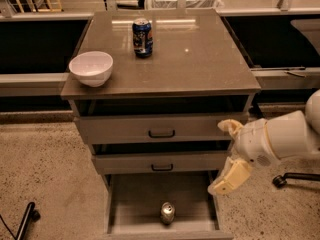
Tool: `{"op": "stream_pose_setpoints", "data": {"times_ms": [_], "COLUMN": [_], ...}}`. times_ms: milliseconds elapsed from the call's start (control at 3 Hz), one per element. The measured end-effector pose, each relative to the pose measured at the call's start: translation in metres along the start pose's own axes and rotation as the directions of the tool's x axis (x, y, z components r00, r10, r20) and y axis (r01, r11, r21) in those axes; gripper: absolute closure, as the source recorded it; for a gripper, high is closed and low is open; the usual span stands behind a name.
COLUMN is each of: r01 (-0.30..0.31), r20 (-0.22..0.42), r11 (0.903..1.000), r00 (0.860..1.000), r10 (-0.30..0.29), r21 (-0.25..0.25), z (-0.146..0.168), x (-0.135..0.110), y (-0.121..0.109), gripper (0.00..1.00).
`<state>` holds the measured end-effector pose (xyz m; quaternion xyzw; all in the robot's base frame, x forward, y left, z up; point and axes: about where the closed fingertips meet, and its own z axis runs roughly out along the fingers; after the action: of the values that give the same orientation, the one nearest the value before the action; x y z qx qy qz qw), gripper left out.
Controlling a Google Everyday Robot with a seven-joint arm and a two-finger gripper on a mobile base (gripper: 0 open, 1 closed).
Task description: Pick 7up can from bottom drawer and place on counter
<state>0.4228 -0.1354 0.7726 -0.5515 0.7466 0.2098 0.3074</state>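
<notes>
The 7up can (167, 213), small and silvery, stands upright near the front of the open bottom drawer (135, 204). My gripper (226, 154) hangs at the right side of the cabinet, level with the middle drawer, above and to the right of the can. Its cream fingers (230, 176) stand apart and hold nothing. The counter (200, 59) is the glossy grey-brown top of the cabinet.
A dark blue can (142, 37) stands at the back middle of the counter. A white bowl (91, 68) sits at its front left edge. The two upper drawers (161, 129) are pulled out slightly. A chair caster (280, 180) is on the floor at the right.
</notes>
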Motion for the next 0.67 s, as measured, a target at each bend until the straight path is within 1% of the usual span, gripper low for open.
{"op": "stream_pose_setpoints", "data": {"times_ms": [333, 667], "r01": [-0.032, -0.042], "r20": [0.096, 0.155], "r11": [0.9982, 0.9989], "r00": [0.995, 0.987], "r10": [0.037, 0.045], "r21": [-0.05, -0.017], "z": [0.066, 0.131], "x": [0.044, 0.094], "y": [0.012, 0.006], "gripper": [0.0, 0.0]}}
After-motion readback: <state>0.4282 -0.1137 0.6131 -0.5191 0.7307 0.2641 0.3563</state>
